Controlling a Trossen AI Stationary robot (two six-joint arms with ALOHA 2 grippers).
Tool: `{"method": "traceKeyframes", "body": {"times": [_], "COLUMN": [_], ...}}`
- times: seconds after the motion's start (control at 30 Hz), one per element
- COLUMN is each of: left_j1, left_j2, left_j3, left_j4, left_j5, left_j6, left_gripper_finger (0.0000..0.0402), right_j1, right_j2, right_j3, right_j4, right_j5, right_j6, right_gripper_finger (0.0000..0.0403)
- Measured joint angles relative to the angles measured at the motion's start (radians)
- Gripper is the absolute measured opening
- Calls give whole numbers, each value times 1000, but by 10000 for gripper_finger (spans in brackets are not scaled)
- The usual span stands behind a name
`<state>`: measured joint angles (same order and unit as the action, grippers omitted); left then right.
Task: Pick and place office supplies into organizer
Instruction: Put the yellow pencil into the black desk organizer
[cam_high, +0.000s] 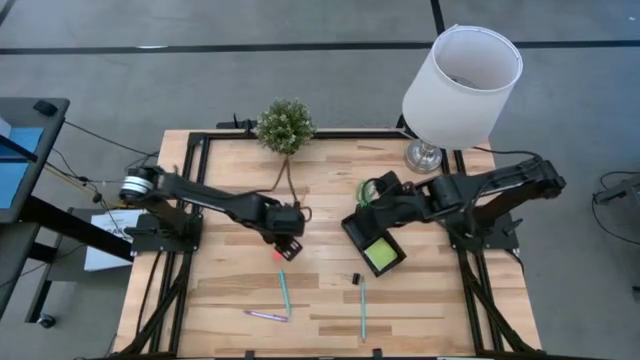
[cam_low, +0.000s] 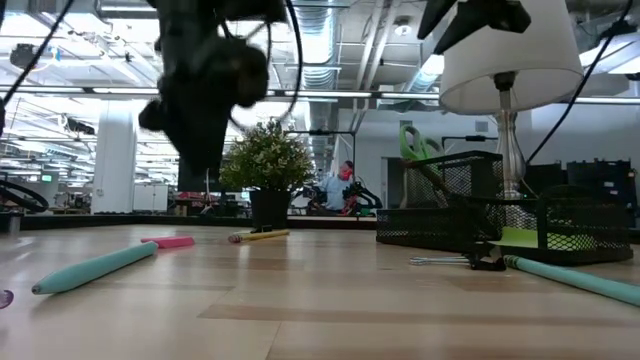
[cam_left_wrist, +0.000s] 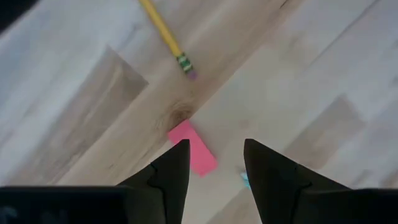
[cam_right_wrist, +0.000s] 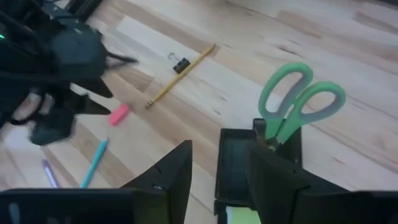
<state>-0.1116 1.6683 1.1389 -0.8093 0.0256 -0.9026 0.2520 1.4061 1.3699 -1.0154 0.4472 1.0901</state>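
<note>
Looking down the left wrist camera, I have the left pincer (cam_left_wrist: 214, 163) partly open and empty above the counter (cam_left_wrist: 74, 112), with the pink eraser (cam_left_wrist: 192, 148) lying flat just ahead of the tips. It sits nearer one finger (cam_left_wrist: 173, 171) than the other, partly tucked behind that tip, so I judge the gap is off-centre from it. Its long axis runs at a slant to the line between the fingers, neither square across nor along it; I would want a small sideways shift and a wrist turn before dropping. Beyond the eraser the pencil (cam_left_wrist: 166, 36) lies apart, its eraser end pointing roughly toward the pink block.

From above, the left pincer (cam_high: 287, 243) hangs over the eraser (cam_high: 277, 254), clearly the nearer arm for this pick. Further out on the counter lie a teal pen (cam_high: 284, 290), a purple pen (cam_high: 266, 316), another teal pen (cam_high: 362, 310) and a black clip (cam_high: 354, 278).

Far side: the right pincer (cam_high: 362, 222) hovers parted and empty over the organizer (cam_high: 360, 236), which already holds the green pad (cam_high: 381, 254) and scissors (cam_high: 377, 188). The eraser lies well apart from the organizer.
</note>
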Motion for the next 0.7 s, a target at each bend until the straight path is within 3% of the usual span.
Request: {"method": "traceKeyframes", "body": {"times": [0.23, 0.47, 0.7], "left_j1": [0, 8, 16], "left_j2": [131, 129, 134], "left_j3": [0, 0, 0], "left_j4": [59, 101, 123], "left_j5": [32, -108, -105], "left_j6": [2, -37, -65], "left_gripper_finger": [143, 143, 143], "right_j1": [3, 1, 1], "right_j2": [44, 46, 46], "right_j3": [-2, 0, 9], "right_j4": [-32, -42, -48], "right_j5": [-31, -30, -29], "right_j6": [0, 0, 35], "right_gripper_finger": [135, 127, 126]}}
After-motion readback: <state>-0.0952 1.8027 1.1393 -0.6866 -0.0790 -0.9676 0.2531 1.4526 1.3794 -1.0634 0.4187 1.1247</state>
